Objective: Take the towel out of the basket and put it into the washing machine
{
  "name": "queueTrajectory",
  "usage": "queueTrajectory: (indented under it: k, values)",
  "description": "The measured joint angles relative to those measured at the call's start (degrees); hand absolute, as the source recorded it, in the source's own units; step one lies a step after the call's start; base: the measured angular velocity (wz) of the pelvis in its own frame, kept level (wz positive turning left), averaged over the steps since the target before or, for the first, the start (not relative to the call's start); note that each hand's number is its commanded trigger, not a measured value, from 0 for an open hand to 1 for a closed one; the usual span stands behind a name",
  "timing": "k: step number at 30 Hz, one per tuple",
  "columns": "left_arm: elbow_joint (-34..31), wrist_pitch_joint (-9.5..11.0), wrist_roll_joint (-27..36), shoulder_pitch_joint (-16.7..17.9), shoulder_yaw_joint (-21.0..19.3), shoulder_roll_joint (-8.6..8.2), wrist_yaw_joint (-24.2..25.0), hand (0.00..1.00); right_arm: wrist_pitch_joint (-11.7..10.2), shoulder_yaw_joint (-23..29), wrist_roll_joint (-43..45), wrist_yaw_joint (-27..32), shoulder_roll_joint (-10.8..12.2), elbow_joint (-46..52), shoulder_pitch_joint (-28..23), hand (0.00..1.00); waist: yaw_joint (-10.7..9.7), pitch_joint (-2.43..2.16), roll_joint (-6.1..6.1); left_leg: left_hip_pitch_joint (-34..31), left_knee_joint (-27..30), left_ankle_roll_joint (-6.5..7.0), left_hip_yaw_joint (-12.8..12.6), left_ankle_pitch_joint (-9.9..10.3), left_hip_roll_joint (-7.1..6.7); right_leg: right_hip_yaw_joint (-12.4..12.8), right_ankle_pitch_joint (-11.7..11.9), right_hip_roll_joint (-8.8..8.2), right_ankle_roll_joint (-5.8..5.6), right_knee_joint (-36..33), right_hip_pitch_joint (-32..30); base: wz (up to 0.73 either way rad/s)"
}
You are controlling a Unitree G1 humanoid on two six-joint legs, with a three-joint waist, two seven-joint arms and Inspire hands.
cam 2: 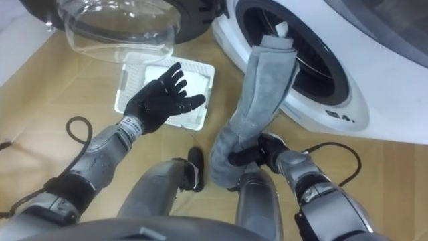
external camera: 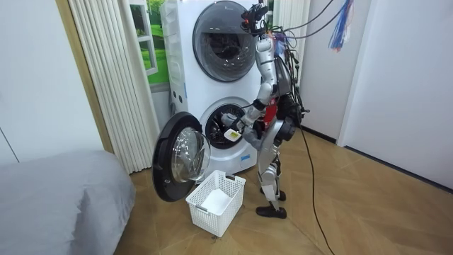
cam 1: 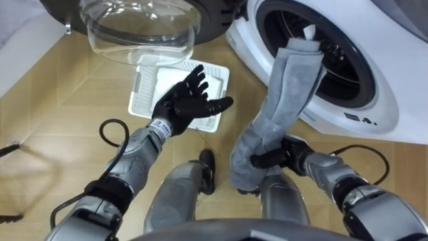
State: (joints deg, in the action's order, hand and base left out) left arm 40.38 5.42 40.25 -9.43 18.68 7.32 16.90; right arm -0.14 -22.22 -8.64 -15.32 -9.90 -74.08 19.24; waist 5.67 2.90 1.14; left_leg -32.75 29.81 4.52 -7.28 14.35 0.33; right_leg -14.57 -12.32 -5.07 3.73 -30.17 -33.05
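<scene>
Now the long grey cloth towel (cam 1: pixel 286 94) reaches up into the round opening of the white front-loading washing machine (cam 1: pixel 378 115). The right hand (cam 1: pixel 286 156) grasps its lower part before the machine. The left hand (cam 1: pixel 187 100), fingers spread, hovers over a white plastic basket (cam 1: pixel 148 82) beside the machine.

Reference: eye views, robot at centre.
- White front-loading washing machine (cam 1: pixel 374 114) at 1–2 o'clock, with its dark round drum opening (cam 1: pixel 348 60) facing the robot.
- Its round clear-glass door (cam 1: pixel 140 33) stands open at 11 o'clock.
- White slatted plastic basket (cam 1: pixel 142 90) sits on the wooden plank floor (cam 1: pixel 67 100) at 12 o'clock, just before the door and left of the machine.
- Left hand (cam 1: pixel 187 100) is over the basket, fingers spread.
- Long grey towel (cam 1: pixel 284 100) stands upright at 1 o'clock. Its lower part is in the curled fingers of the right hand (cam 1: pixel 284 157) and its upper end is at the drum opening. Inside or outside: cannot tell.
</scene>
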Motion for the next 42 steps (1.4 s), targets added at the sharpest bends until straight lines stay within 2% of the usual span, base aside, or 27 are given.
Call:
queueTrajectory:
  k: [4,8,10,14,16,19,22,24,26,27,29,34,37,42]
  values:
    - [0.0,-0.1,0.0,-0.1,0.0,-0.43,-0.5,0.00,1.3,0.0,0.1,-2.9,-0.3,-2.0,1.8,1.00,0.7,0.09,-0.14,-0.6,0.9,0.02,1.0,0.0,-0.28,-0.6,-0.1,-0.31,-0.05,-0.6,-0.1,0.10]
    - [0.0,-0.5,-1.2,-0.1,-0.7,-1.42,-0.5,0.00,2.8,0.5,-0.7,-7.2,-1.6,-2.3,3.3,1.00,1.3,0.82,-1.32,-1.3,1.7,0.19,1.3,-0.1,-1.05,-1.0,-1.2,-1.59,0.00,-2.6,-1.3,0.12]
    - [0.0,-0.5,-1.6,-0.2,-0.5,-1.78,-0.5,0.00,2.9,0.6,-3.4,-8.3,-1.9,-2.4,3.4,1.00,1.5,0.85,-1.46,-2.4,2.0,0.34,1.5,-0.3,-1.07,-1.3,-1.2,-1.71,0.00,-2.8,-2.1,0.07]
    - [0.0,-1.4,-1.6,-0.1,-0.5,-2.01,-0.5,0.00,5.1,2.3,-11.4,-10.6,-2.1,-4.3,4.0,1.00,2.0,0.85,-1.46,-3.4,1.9,0.40,1.4,-0.4,-1.26,-1.3,-1.2,-2.07,0.01,-3.6,-3.3,0.00]
    - [0.0,-1.4,-1.6,-0.2,-0.7,-2.06,-0.4,0.00,5.3,3.6,-14.1,-11.6,-2.4,-4.9,4.0,1.00,2.3,0.85,-1.45,-3.5,2.0,0.39,1.5,-0.5,-1.25,-1.3,-1.2,-2.03,0.05,-3.6,-3.3,0.00]
    - [0.2,-1.5,-1.6,0.1,-0.8,-1.95,-0.4,0.00,5.6,6.2,-17.2,-13.2,-4.1,-6.3,4.4,1.00,2.3,0.86,-1.47,-3.6,1.9,0.39,1.6,-0.5,-1.32,-1.5,-1.2,-2.02,0.05,-3.8,-3.3,0.00]
    - [0.1,-2.0,-1.6,0.5,-0.8,-1.61,-0.4,0.00,6.1,7.3,-18.6,-13.2,-5.8,-6.3,4.6,1.00,2.5,0.90,-1.55,-3.7,2.0,0.39,1.6,-0.5,-1.34,-1.4,-1.2,-2.04,0.05,-3.8,-3.3,0.00]
    - [0.1,-3.0,-1.6,0.5,-1.1,-1.45,-0.5,0.00,6.9,8.0,-22.5,-13.2,-7.3,-6.4,5.3,1.00,2.4,0.94,-1.65,-3.9,2.4,0.39,1.6,-0.5,-1.37,-1.5,-1.3,-2.16,0.07,-4.1,-3.6,0.00]
    - [0.0,-3.2,-1.6,0.3,-1.2,-1.41,-0.5,0.00,7.4,8.9,-26.0,-13.1,-8.4,-6.4,6.2,1.00,2.4,1.00,-1.83,-4.1,2.8,0.40,1.6,-0.5,-1.87,-1.4,-1.9,-2.88,0.08,-5.5,-4.3,0.07]
    - [-0.4,-3.4,-1.6,0.2,-1.9,-1.37,-0.5,0.00,7.6,10.7,-27.6,-12.7,-8.8,-6.4,6.8,1.00,2.1,1.03,-2.35,-4.3,3.0,0.40,1.4,-0.5,-2.23,-1.2,-2.4,-3.44,0.12,-6.4,-5.1,0.09]
    - [-1.0,-3.4,-1.6,0.1,-3.0,-1.17,-0.9,0.00,7.7,13.1,-30.3,-11.8,-9.0,-6.4,8.0,1.00,1.8,1.38,-2.97,-4.8,3.8,0.40,1.3,-0.5,-2.24,-1.2,-2.7,-3.66,0.28,-7.2,-5.6,0.04]
    - [-2.8,-3.5,-0.3,0.6,-3.1,-0.68,-3.2,0.00,7.9,17.4,-40.4,-8.8,-10.1,-6.0,9.7,1.00,1.4,1.25,-4.05,-5.4,4.7,0.43,1.4,-0.5,-2.30,-1.2,-2.8,-3.92,0.34,-8.1,-6.1,0.00]
    - [-3.1,-3.7,-0.3,0.8,-3.1,0.38,-4.1,0.00,8.0,19.1,-46.0,-6.4,-10.2,-5.8,10.9,1.00,0.8,1.12,-5.34,-5.6,5.4,0.43,1.5,-0.5,-2.28,-1.2,-3.0,-3.98,0.43,-8.8,-6.2,0.00]
    - [-5.5,-4.1,0.9,2.1,-2.6,0.51,-6.2,0.00,8.5,20.3,-54.5,-1.6,-10.6,-5.7,13.3,1.00,0.4,1.05,-5.97,-5.6,5.7,0.44,1.4,-0.5,-2.31,-1.2,-3.0,-4.11,0.43,-9.3,-6.1,0.00]
